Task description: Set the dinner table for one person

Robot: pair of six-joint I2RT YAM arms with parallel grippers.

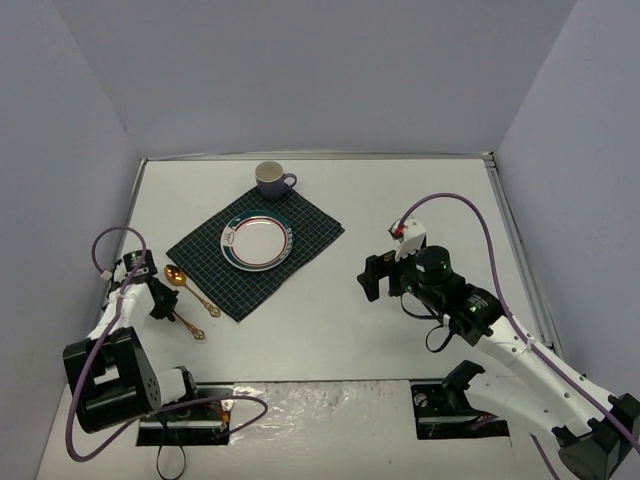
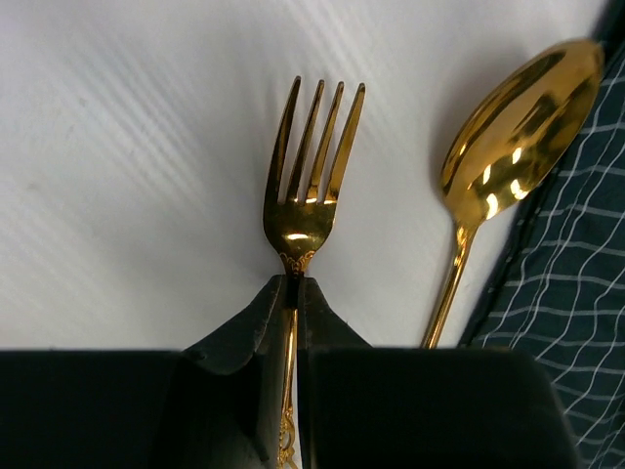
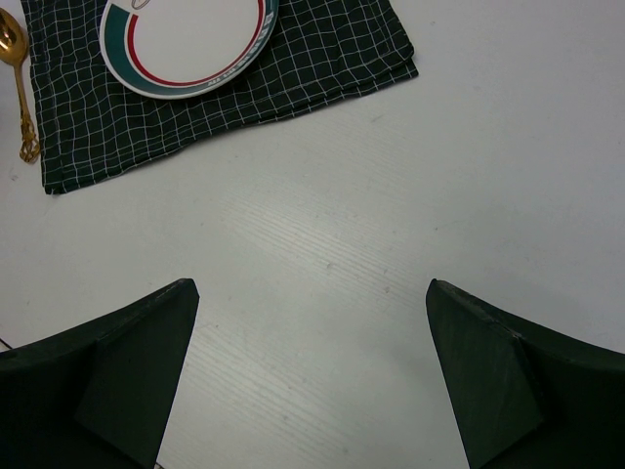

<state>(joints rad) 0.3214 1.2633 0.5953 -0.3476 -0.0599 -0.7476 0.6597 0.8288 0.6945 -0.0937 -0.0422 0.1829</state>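
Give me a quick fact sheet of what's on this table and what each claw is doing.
Left gripper: shut on the gold fork, by its handle
Right gripper: open, empty, above bare dinner table
Cloth: dark green, checked
Plate: on the cloth
Spoon: gold, beside the fork, at the cloth's edge
Cup: purple, at the cloth's far corner

White dinner table [image 1: 330, 325], checked cloth [image 1: 312, 226] mid-table, purple cup [image 1: 271, 180] behind, gold spoon [image 1: 190, 289] beside cloth, fork [image 2: 309, 191] apparently alongside.

Bright even light, soft shadows, glints on gold spoon [image 2: 518, 127]
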